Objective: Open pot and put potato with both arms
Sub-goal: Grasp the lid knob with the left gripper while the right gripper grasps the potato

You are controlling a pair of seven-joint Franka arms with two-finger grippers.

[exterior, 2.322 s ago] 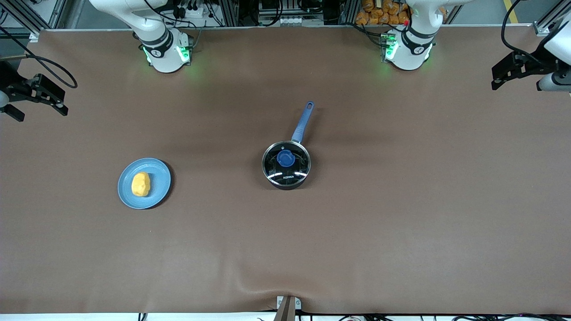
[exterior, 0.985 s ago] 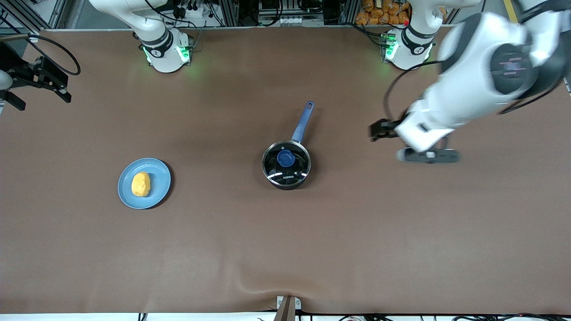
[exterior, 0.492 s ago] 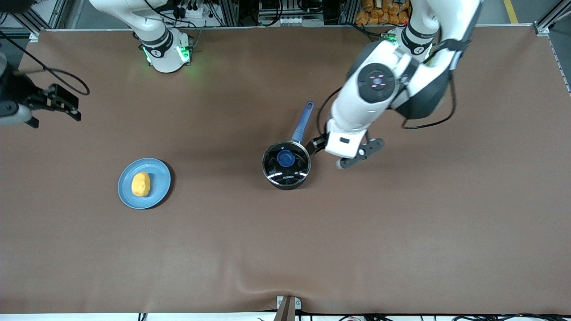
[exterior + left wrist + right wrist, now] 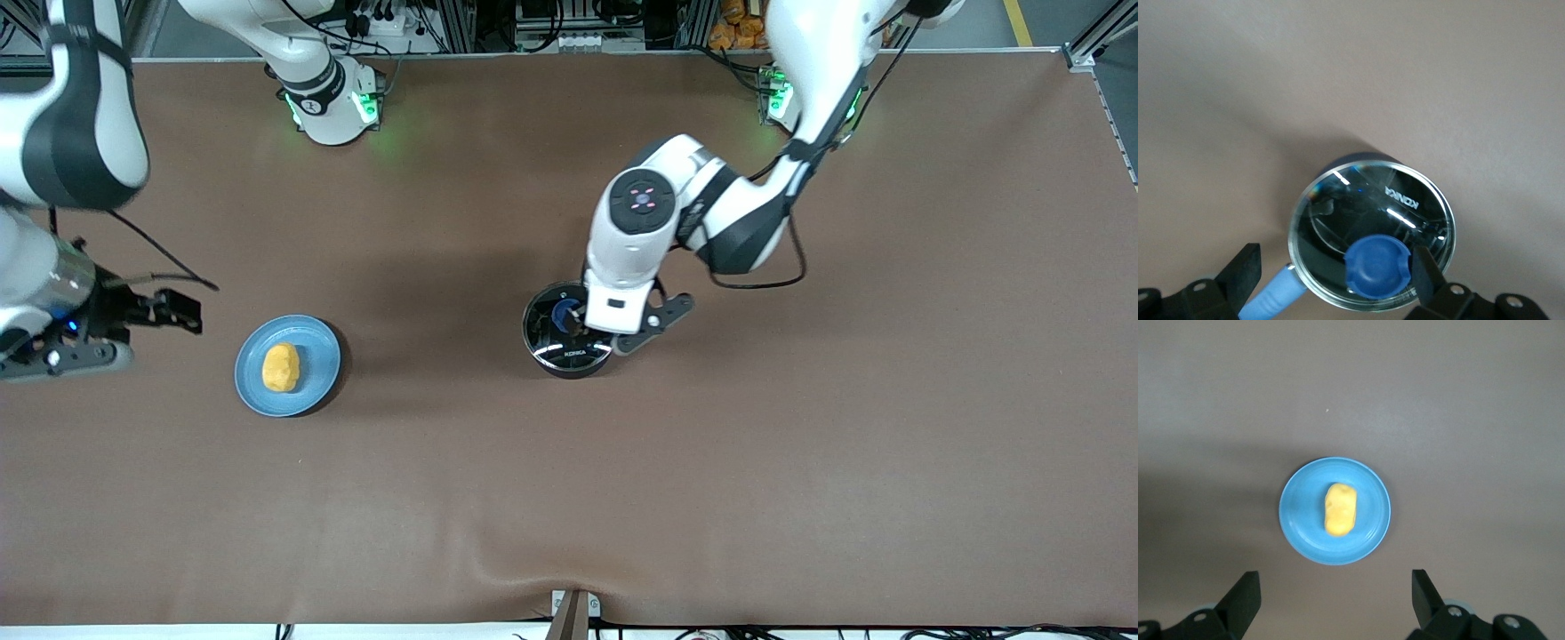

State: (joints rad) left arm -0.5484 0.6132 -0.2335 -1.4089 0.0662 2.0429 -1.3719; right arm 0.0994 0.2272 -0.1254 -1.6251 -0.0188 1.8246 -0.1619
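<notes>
1. One saucepan (image 4: pixel 569 342) stood near the middle of the brown bench (image 4: pixel 800 462), its glass lid (image 4: pixel 1371 233) on and closed, the single blue knob (image 4: pixel 1378 265) at the lid's centre.
2. The left gripper (image 4: pixel 582 322) hung over the saucepan. In the left wrist view its two fingers (image 4: pixel 1245 273) were spread wide and held nothing.
3. In that view the knob lay between the fingers, close to one finger and well apart from the other. Whether the fingers had reached the knob's height could not be told.
4. The saucepan's blue handle (image 4: pixel 1271 300) showed only in the left wrist view, sticking out from the rim between the fingers; in the front view the arm covered it.
5. One potato (image 4: pixel 281 367) lay on one blue plate (image 4: pixel 316 351), toward the right arm's end of the bench and a little nearer the front camera than the saucepan, well apart from it.
6. The right gripper (image 4: pixel 169 311) hovered over bare bench beside the plate, toward the bench's end. Its fingers (image 4: pixel 1245 597) were spread wide and empty.
7. In the right wrist view the plate and potato sat ahead of the fingers, not between them.
</notes>
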